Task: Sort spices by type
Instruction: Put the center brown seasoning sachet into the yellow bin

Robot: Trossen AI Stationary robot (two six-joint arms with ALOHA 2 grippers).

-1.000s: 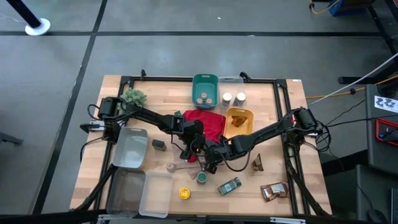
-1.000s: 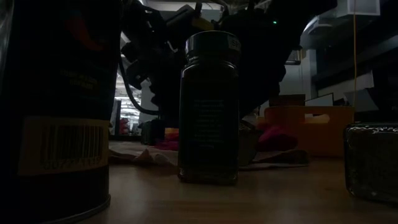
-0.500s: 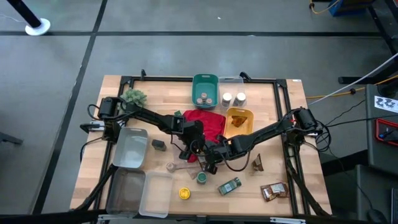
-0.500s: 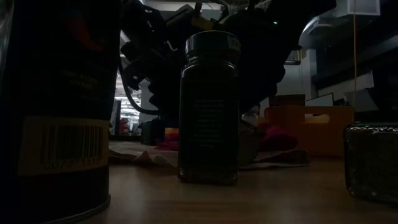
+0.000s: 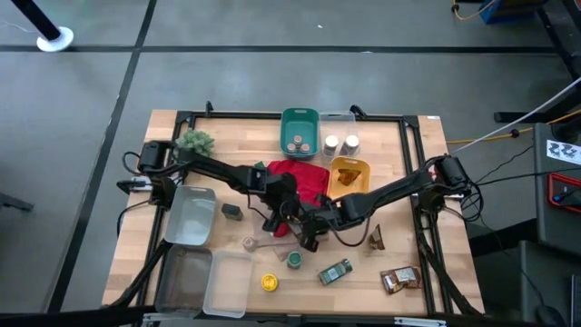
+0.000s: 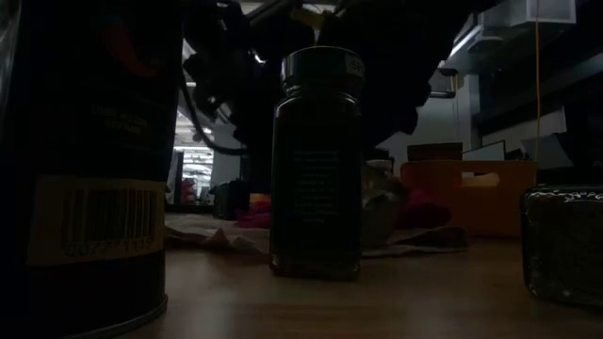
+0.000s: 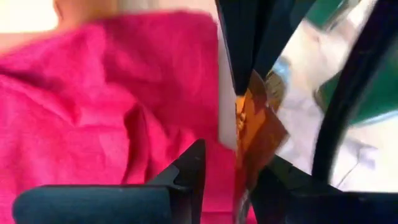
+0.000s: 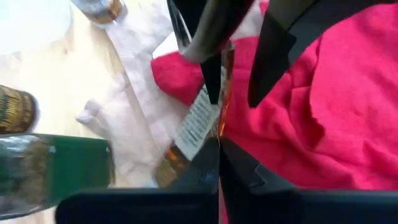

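Observation:
A brown foil packet (image 8: 194, 127) with a white label hangs between my two grippers, over the near edge of the red cloth (image 5: 304, 180). My left gripper (image 5: 285, 221) and my right gripper (image 5: 308, 235) meet at the table's middle, both shut on the packet (image 7: 252, 124). In the high view the grippers hide it. A green-lidded jar (image 5: 294, 260), a yellow-lidded jar (image 5: 269, 282) and a lying jar (image 5: 334, 271) rest on the table near the front edge. A dark tin (image 5: 231, 212) and two more brown packets (image 5: 400, 279) lie on the wood. My left gripper pinches one end of the packet (image 7: 244, 168) between its two fingers, slanting down from the table's left. The packet stands edge-on and runs on to the other gripper. Whether it touches the cloth below cannot be told. My right gripper pinches the packet's opposite end (image 8: 208, 142) between its two fingers, slanting down from the table's right. The labelled face shows beside the fingers, and the left gripper's fingers (image 8: 211, 37) grip the far end.
At the far edge stand a teal bin (image 5: 300, 120) with jars, a clear bin (image 5: 340, 118) with white-lidded jars and an orange bin (image 5: 349, 165) with packets. Clear containers (image 5: 191, 218) line the left side, a green plant (image 5: 195, 141) sits at the far left, and a pale cloth (image 8: 140, 56) lies by the red one.

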